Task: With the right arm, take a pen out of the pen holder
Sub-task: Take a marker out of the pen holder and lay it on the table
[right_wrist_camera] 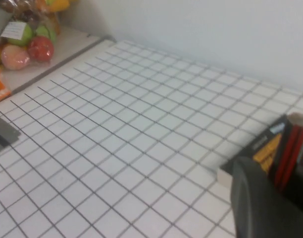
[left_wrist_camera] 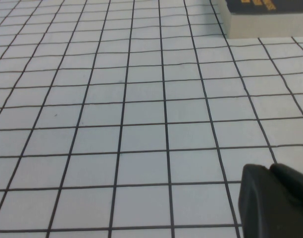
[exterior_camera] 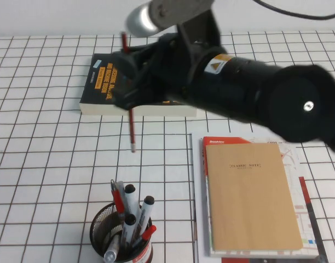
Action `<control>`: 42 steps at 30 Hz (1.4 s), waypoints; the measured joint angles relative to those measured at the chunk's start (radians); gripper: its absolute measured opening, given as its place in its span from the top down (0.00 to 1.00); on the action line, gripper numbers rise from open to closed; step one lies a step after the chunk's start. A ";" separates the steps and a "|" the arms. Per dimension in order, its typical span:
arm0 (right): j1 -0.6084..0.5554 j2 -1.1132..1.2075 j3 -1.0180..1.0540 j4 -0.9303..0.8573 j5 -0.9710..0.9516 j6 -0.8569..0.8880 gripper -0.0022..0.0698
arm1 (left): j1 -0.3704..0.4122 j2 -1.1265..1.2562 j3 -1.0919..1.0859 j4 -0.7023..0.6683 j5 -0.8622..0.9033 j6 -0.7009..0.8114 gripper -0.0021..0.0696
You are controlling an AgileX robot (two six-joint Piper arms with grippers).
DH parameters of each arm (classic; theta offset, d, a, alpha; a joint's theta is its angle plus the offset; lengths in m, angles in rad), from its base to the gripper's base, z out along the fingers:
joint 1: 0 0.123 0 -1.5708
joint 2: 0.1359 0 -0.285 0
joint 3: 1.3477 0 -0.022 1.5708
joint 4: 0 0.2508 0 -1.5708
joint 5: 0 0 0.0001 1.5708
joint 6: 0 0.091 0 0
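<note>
Your right gripper (exterior_camera: 130, 87) holds its fingers clamped on the slim red pen (exterior_camera: 132, 129), upright above the white gridded bench (exterior_camera: 47, 164), clear of the black mesh pen holder (exterior_camera: 100, 229); left gripper (left_wrist_camera: 273, 198) low over the bench, grip state cannot be told

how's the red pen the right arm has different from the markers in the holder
The red pen hangs nearly upright in the air, clamped in the right gripper above the table; the markers lean in the mesh pen holder. The red pen is thin; the markers are thicker, capped black or red. The left gripper sits low over the table.
</note>
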 joint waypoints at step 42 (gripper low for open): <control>-0.273 0.608 -0.423 -0.292 0.722 0.759 0.78 | 0.000 0.000 0.000 0.000 0.000 0.000 0.98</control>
